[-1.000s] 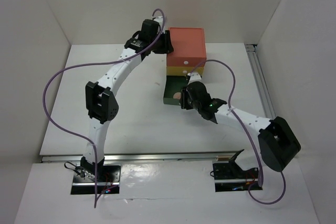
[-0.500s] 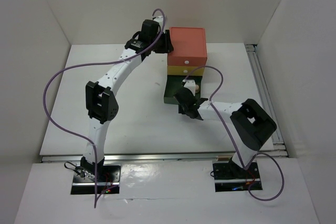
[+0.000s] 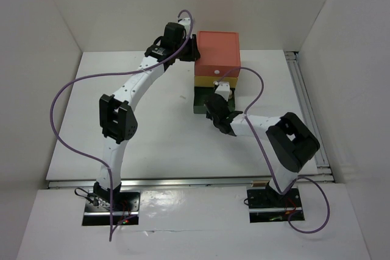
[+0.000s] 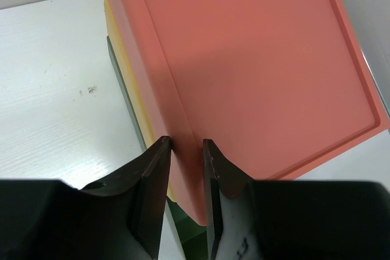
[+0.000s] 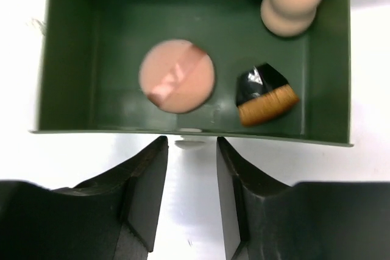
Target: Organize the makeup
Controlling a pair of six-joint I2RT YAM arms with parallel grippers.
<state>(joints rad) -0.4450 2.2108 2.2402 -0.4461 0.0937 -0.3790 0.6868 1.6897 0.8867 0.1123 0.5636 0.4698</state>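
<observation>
- The drawer box (image 3: 218, 50) is now pinched at its coral edge by the left gripper (image 4: 186, 143).
- The green drawer (image 5: 67, 47), sponge (image 5: 177, 76) inside, is slid further in; the right gripper (image 5: 191, 141) is held with jaws spread.

The left arm (image 3: 131, 86) stretches up toward the far edge of the table (image 3: 91, 120). Its left tool (image 4: 186, 147) is narrowed and pinches the corner of the box (image 4: 262, 59). The right arm (image 3: 268, 126) is folded low, elbow toward the right edge. The right tool (image 5: 191, 144) points downward with its jaws parted and nothing in them.
</observation>
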